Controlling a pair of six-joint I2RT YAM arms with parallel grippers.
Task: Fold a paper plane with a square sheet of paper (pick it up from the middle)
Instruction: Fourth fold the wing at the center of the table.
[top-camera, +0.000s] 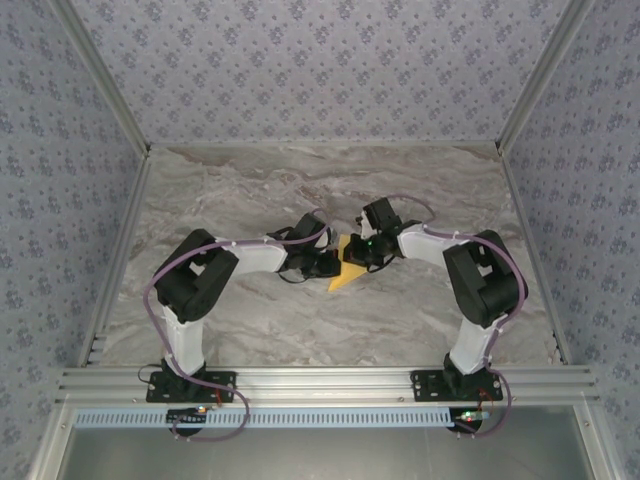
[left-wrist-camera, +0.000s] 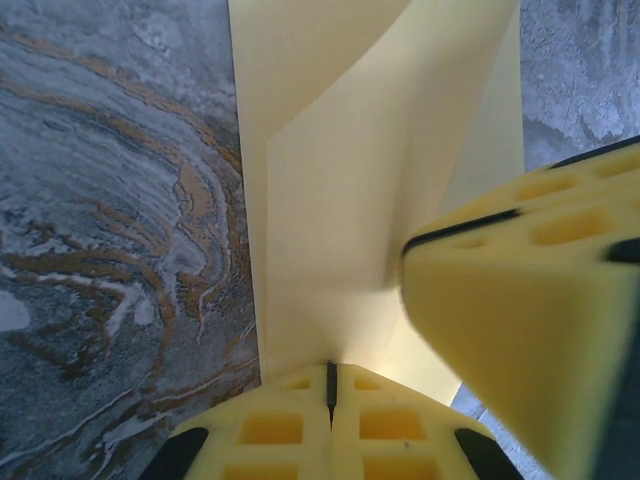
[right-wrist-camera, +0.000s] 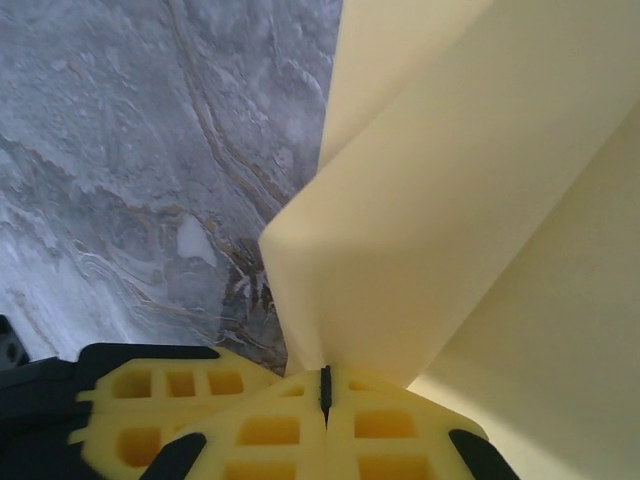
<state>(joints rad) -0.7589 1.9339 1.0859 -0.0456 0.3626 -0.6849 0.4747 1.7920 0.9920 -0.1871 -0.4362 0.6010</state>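
Left of the sheet, the left arm reaches in over the grey marble worktop, and the left hand sits at the sheet's left edge. In its wrist view its 2 yellow fingers are pressed together with only a thin seam between them. The paper's edge appears to run into that seam, so I judge it to be pinching the sheet. The sheet lies near the middle of the worktop, between the 2 hands. It is partly folded: 1 flap is lifted and curves over the layer beneath in a soft bend, not a sharp crease. At the sheet's right edge the right hand is likewise pressed together, its fingers nipping the corner of the raised flap where it meets their seam. The step in hand looks like laying a flap over towards the centre line, early in the folding, with no plane shape yet. To do it well, 1 hand should hold the lower layer flat while the other carries the flap across, matching edge to edge before any pressing. The crease should then be run from its middle outward. Pulling the 2 hands apart could tear or skew the thin paper, and a loose pinch would let the flap spring back.
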